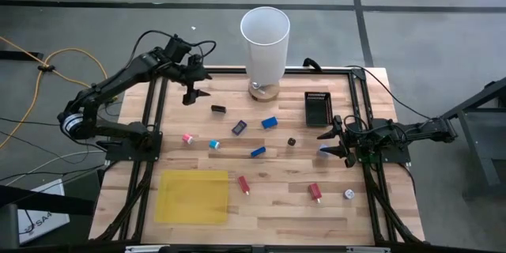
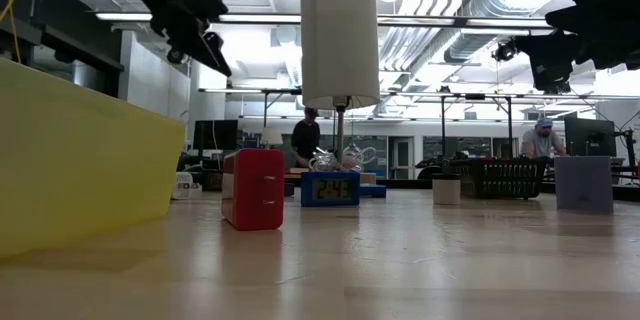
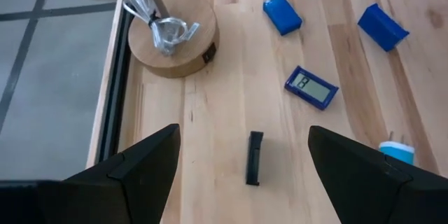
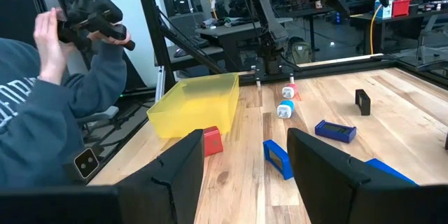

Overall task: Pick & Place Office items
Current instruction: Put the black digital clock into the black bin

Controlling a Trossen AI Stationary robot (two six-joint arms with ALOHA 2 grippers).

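Left gripper (image 1: 194,88) hangs above the table's far edge, just left of the tall white lamp (image 1: 265,43), its fingers spread apart and empty. Directly below it, beside the lamp's round wooden base (image 3: 172,43), lies a small black clip (image 3: 255,157). The office items are scattered over the wooden table (image 1: 277,213) in front of the lamp: a blue clock (image 3: 311,87), blue blocks (image 3: 282,14), a teal piece (image 1: 214,144), a pink piece (image 1: 188,137), two red pieces (image 1: 243,183) and a whitish round one (image 1: 348,194). A yellow bin (image 1: 192,197) sits nearest the front, left of the lamp. Right gripper (image 1: 332,142) hovers well above the table, right of the lamp near a black tray (image 1: 318,107), fingers apart, holding nothing.
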